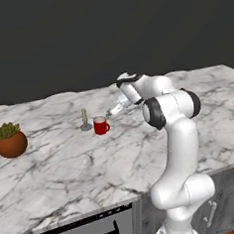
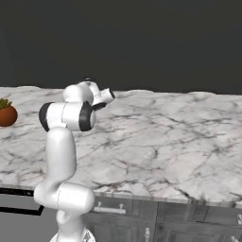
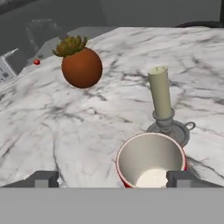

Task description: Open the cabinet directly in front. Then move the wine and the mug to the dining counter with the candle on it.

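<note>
On the far left of the wide white marble dining counter with grey veins [image 1: 67,157] sits a round brown pot with a spiky green plant [image 1: 10,141]. It is well apart from the rest.

Next, going right, comes the thin pale candle on its low grey holder [image 1: 85,120]. It stands straight up. Just to its right, very near it, stands the small bright red mug with a pale inside [image 1: 101,125]. The mug is upright on the marble, with its mouth up and its handle to the right.

Further right is the robot's two-finger claw [image 1: 111,112] on the white arm. It hangs just above the mug, a bit behind it and to its right. In the hand view the two finger tips [image 3: 46,178] stand wide apart. The right tip is by the mug's rim and the left tip is out over bare marble. The claw is open and holds nothing.

So the mug lies just below the claw, a little to the left. I think the mug is now in its place beside the candle. The wine bottle is not on this counter yet, so I think it comes next.
</note>
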Controlling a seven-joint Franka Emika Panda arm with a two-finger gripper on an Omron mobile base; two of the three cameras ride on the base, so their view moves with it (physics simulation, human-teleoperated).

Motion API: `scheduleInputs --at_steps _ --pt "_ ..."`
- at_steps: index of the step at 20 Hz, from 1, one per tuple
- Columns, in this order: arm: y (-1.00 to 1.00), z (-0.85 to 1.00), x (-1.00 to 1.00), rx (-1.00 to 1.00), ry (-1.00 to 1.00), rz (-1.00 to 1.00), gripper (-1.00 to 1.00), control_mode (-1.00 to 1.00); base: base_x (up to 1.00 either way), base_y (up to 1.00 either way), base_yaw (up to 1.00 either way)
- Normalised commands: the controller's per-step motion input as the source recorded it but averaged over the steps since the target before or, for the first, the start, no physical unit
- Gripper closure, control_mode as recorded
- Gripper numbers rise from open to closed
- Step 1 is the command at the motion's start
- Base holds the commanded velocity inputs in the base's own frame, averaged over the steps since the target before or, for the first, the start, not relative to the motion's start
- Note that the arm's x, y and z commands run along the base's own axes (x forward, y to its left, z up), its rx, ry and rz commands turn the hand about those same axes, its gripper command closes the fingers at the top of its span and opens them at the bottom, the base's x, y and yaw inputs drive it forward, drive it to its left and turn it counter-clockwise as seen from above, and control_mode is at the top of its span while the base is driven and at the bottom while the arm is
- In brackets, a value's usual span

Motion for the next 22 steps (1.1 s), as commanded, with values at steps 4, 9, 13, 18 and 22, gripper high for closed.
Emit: scheduleInputs --at_steps 4,9,13,18,22 --pt "-0.18 1.00 -0.77 0.00 0.00 0.00 -1.00 -1.00 0.00 0.00 0.00" --pt "-0.83 0.79 -1.00 0.01 -0.12 0.00 -1.00 -1.00 0.00 0.00 0.00" --pt "-0.91 0.44 -1.00 0.04 -0.19 0.00 -1.00 -1.00 0.00 0.00 0.00" --pt "-0.64 0.80 -1.00 0.11 -0.27 -0.02 -1.00 -1.00 0.00 0.00 0.00" --pt "-0.08 1.00 -0.97 0.02 -0.55 -0.13 -1.00 -1.00 0.00 0.00 0.00"
